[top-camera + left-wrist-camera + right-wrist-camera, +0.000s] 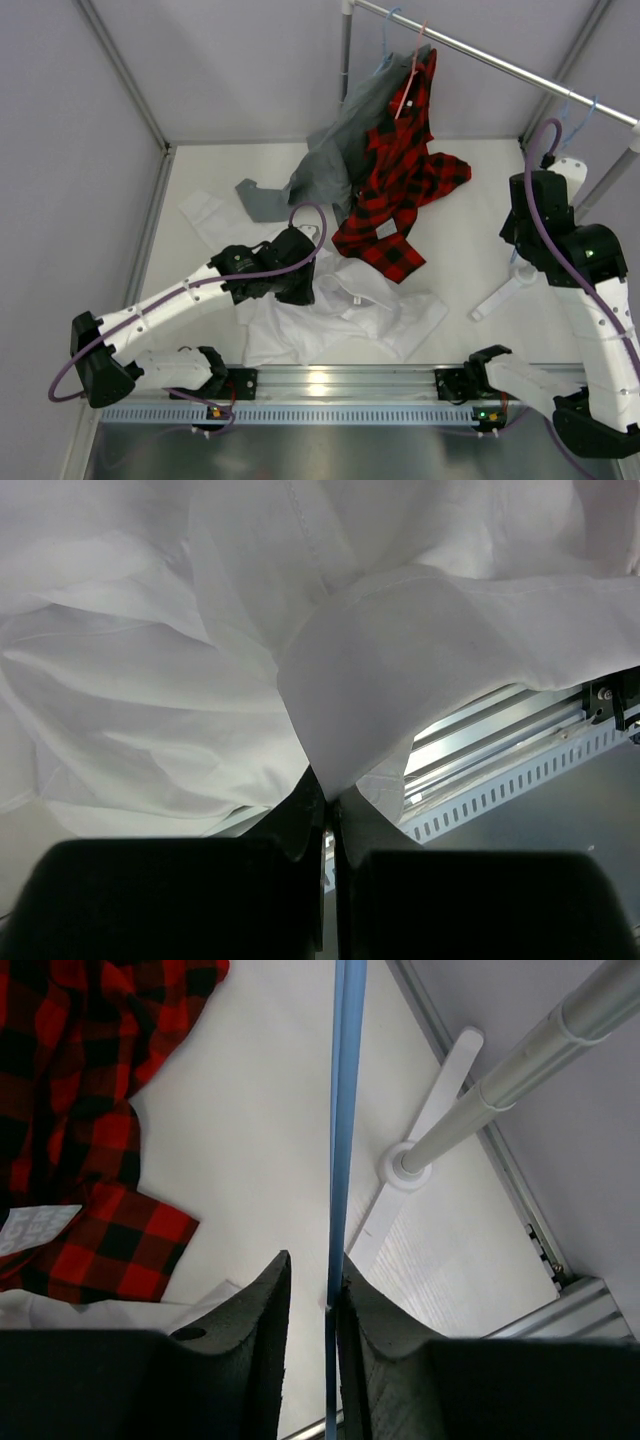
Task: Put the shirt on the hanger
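The large white collared shirt [365,310] of wrinkled fabric lies crumpled on the table, touching the near edge of the red-and-black plaid shirt [400,180], between that plaid shirt and the bases of the arms. The left gripper [325,798] is pressed together on a folded edge of the white shirt; in its wrist view the cloth comes out directly from between the two fingers. The right gripper [315,1272] is on the other side of the plaid shirt, well apart from it. Its jaws are closing on one bar of the thin light-blue clothes hanger [343,1110], which runs straight between them. I judge that the step now is to bring hanger and shirt together. To do it well, the right arm should, I think, carry the hanger toward the plaid shirt's near edge without any turning in the grip, because the bar is thin and may slip. The left arm should lift its fold so that the collar opening shows; which part of the shirt it holds I cannot tell. The plaid shirt's hem is close, so the lift should not drag it.
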Tool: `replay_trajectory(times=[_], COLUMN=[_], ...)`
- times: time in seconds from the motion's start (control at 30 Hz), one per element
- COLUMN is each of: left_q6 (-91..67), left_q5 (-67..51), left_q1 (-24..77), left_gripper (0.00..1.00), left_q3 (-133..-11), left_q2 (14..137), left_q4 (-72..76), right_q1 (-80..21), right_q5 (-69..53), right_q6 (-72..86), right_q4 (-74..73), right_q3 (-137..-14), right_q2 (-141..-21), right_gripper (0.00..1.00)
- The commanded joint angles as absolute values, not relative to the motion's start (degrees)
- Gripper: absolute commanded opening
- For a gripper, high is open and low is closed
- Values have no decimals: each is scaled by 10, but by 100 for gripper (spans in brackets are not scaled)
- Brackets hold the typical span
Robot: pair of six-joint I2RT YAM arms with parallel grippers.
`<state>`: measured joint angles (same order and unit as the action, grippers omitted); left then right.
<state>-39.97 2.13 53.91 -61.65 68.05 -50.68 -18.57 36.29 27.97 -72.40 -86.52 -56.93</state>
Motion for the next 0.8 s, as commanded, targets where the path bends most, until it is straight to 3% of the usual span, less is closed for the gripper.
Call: replay_trajectory(times=[0.0, 0.13, 0.3, 0.77], left_q6=[-395, -397, -408, -422], left_q5=[11, 10, 18, 68], left_q1=[536, 536, 536, 536], left_gripper=[0, 0, 0, 0], left_q3=[-636, -636, -635, -671], left_q2=[675, 672, 665, 655], left_q4=[-505, -505, -504, -505], right_q1=[-175, -177, -176, -176], right_q5=[379, 372, 377, 348], right_q6=[244, 232, 219, 157], right_q4=[-692, -692, -691, -666], right_q3=[-903, -917, -937, -1048], right_q2=[-577, -588, -591, -599], right_gripper=[22, 8, 0, 0])
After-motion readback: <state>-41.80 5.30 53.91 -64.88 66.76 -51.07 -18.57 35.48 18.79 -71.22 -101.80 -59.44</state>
